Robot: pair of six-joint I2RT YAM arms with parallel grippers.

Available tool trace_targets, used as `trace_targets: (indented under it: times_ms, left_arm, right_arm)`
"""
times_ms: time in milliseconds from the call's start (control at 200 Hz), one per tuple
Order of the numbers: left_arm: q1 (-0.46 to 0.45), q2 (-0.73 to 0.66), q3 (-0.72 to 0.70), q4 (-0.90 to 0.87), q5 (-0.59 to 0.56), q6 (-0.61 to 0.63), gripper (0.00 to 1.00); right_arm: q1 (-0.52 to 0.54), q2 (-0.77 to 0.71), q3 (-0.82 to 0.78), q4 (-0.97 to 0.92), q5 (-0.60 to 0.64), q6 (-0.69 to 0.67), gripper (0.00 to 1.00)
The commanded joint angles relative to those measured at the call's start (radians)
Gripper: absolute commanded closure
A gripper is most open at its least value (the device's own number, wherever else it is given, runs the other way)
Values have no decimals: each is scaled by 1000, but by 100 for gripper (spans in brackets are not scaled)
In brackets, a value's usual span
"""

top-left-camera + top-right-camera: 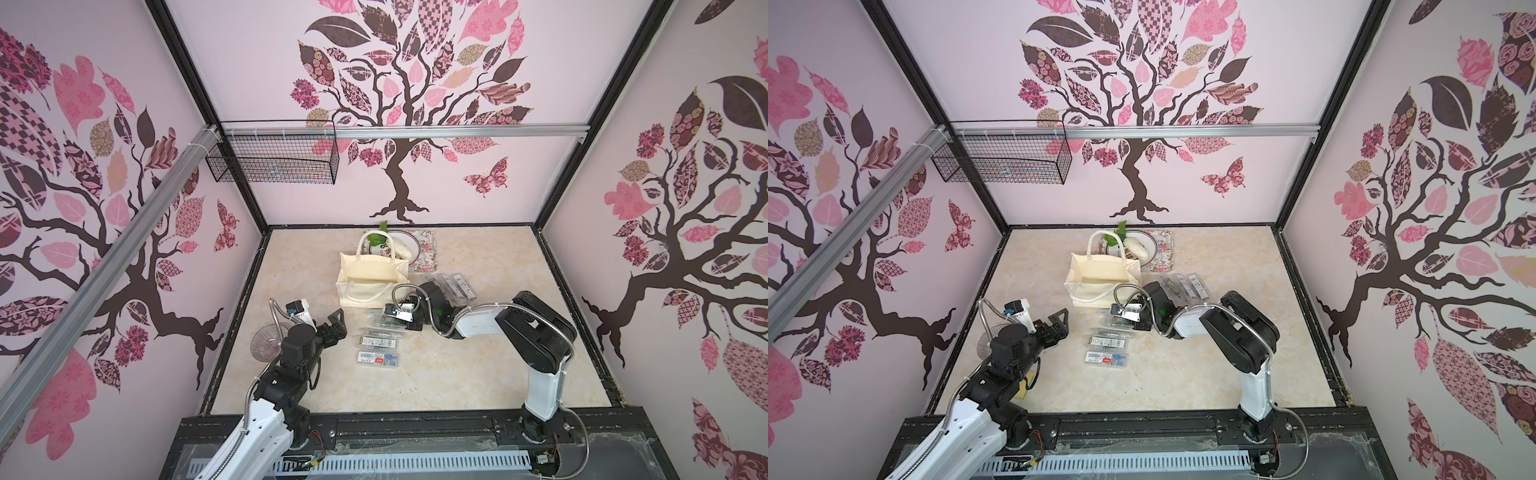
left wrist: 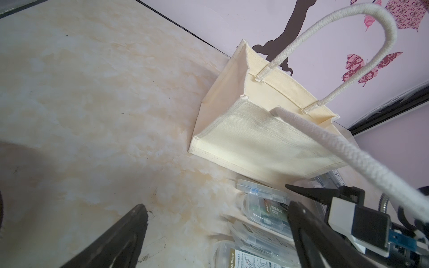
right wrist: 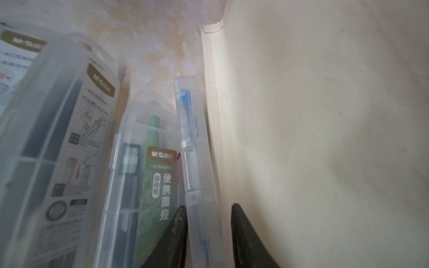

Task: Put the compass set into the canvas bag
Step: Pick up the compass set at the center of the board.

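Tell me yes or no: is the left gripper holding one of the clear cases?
No, in the left wrist view the left gripper stands wide open above the table, gripping nothing, with the clear cases lying beyond its fingers.

The green label (image 3: pixel 157 185) in a compass set case (image 3: pixel 139 116) reads "M&G", "ACS908A1" and "便携圆规"; the brown tab (image 3: pixel 101 81) on the neighbouring case (image 3: pixel 58 130) also shows "M&G".

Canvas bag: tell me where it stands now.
In both top views the canvas bag stands upright mid-table, in front of the floral tray, with the clear plastic cases and the right pincer at its near side.
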Motion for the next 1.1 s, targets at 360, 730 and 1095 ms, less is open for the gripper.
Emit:
trace_targets:
  times_ms: [360,730,1095]
  left_arm:
    - [-4,8,-9,14,-32,15,3]
    - [-3,11,16,19,-60,26,3]
    - [-3,43,28,34,-51,24,3]
  right_arm:
    - [0,-53,-23,2,-40,23,91]
    - [-1,-346,-217,5,-13,116,93]
    - [-30,-648,-259,-193,82,127,93]
